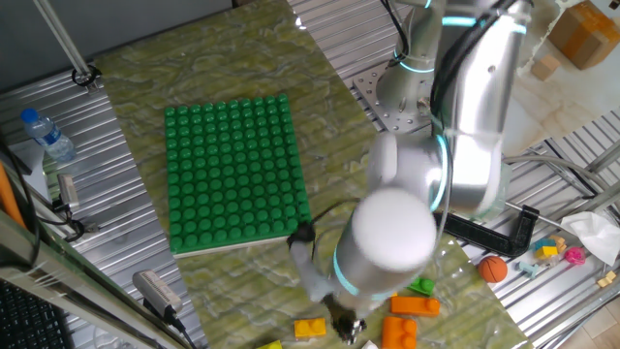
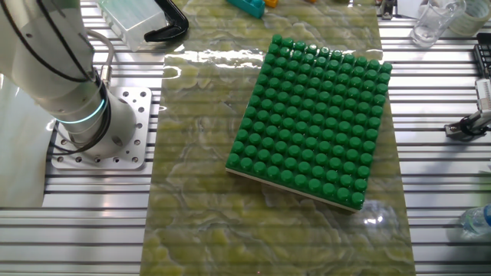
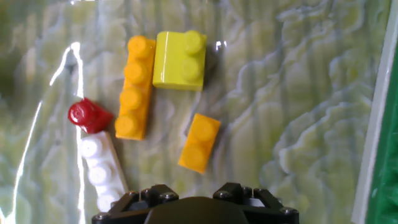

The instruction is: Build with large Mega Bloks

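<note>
Mega Bloks lie loose on the marbled green surface (image 3: 298,74) just ahead of the pincer (image 3: 193,200), whose fingertips show at the bottom edge, apart. A short orange brick (image 3: 199,142) lies nearest, tilted. Beyond it, a long orange brick (image 3: 136,86) touches a yellow brick (image 3: 179,60); a white brick (image 3: 101,171) lies beside a red piece (image 3: 89,115).

Hand view: bricks crowd left-center, long orange brick (image 3: 137,87) touching yellow brick (image 3: 180,60), short orange brick (image 3: 199,142) just below, white brick (image 3: 102,171) and red piece (image 3: 89,115) lower left. Bare table (image 3: 298,93) fills center-right; green baseplate (image 3: 378,168) edges far right.
</note>
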`<act>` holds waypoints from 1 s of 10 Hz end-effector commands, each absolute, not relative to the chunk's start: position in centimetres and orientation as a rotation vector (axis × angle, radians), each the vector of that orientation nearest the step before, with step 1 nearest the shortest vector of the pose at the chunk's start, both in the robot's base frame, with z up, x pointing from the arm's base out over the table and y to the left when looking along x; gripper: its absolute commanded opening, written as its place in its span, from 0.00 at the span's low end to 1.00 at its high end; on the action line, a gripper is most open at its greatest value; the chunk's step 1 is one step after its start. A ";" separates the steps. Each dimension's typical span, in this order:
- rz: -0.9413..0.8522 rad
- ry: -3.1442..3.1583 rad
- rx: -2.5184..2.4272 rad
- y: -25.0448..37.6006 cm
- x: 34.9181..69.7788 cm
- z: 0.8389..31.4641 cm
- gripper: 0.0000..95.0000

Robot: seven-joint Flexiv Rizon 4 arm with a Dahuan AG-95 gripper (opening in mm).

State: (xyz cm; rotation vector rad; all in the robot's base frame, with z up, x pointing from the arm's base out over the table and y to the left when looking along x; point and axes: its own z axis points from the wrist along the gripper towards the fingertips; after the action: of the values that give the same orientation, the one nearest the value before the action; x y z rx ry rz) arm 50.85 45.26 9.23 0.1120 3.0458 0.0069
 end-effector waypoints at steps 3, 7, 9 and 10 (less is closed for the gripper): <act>-0.016 3.033 0.142 45.5 52.0 8.6 0.60; -0.010 3.022 0.146 43.7 52.9 7.0 0.60; 0.002 3.020 0.159 43.6 53.1 6.9 0.60; 0.001 3.019 0.167 43.7 53.3 6.9 0.60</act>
State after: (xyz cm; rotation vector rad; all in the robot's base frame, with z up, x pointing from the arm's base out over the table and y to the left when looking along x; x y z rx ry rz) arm 53.39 43.51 6.93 0.1725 3.0151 -0.0006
